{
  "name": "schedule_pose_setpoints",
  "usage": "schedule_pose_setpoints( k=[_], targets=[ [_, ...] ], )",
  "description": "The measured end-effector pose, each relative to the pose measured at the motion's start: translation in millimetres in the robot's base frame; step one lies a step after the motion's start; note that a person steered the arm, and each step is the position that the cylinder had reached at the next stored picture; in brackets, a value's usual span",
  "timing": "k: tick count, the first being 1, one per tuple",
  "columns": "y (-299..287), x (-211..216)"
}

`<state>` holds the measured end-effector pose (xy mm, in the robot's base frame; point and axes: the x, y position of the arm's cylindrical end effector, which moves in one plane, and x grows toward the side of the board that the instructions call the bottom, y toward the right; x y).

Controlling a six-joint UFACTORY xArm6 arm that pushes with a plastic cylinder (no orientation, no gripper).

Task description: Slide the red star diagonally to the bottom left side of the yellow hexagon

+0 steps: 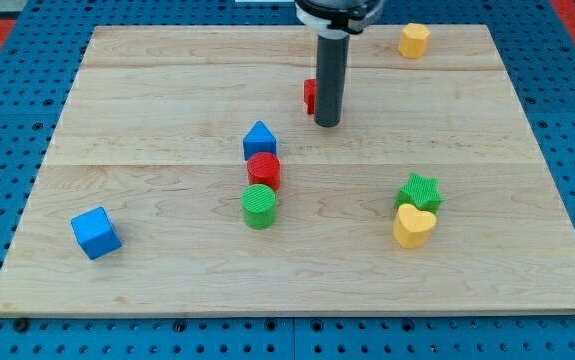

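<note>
The red star (310, 96) sits in the upper middle of the board, mostly hidden behind my rod. My tip (327, 124) rests just below and right of it, touching or nearly touching it. The yellow hexagon (414, 40) lies near the view's top right edge, well up and right of the star and tip.
A blue triangular block (259, 139) sits above a red cylinder (263, 170) and a green cylinder (259, 205). A green star (419, 191) touches a yellow heart (413, 226) at the right. A blue cube (96, 232) lies at the lower left.
</note>
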<state>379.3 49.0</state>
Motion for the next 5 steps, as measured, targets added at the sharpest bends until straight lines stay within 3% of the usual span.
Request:
schedule_pose_setpoints(
  k=[2, 5],
  targets=[
    [-5.1, -42.4],
    [-62.8, -50.4]
  ],
)
